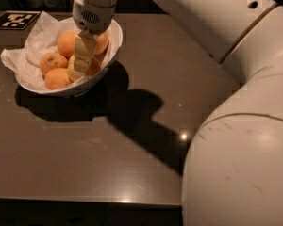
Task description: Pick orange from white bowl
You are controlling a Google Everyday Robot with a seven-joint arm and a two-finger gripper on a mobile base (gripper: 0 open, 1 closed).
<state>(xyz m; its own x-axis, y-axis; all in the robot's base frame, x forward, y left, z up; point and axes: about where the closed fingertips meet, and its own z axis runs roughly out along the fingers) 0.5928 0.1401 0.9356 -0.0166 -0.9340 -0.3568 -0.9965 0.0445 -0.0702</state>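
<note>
The white bowl (114,37), lined with crumpled white paper (30,48), stands at the table's far left. It holds several deep-orange fruits (66,44) and the paler, yellowish orange (70,71) near its front middle. My gripper (83,70) reaches down into the bowl from above. It sits right at the pale orange and covers most of it, so only the fruit's left edge and shaded right side show. The grey wrist housing (90,14) hangs over the bowl's far rim.
The bowl stands on a dark glossy table (108,154). A black-and-white marker tag (14,19) lies at the far left corner. My large white arm links (236,126) fill the right side of the view and cast a shadow across the table's middle.
</note>
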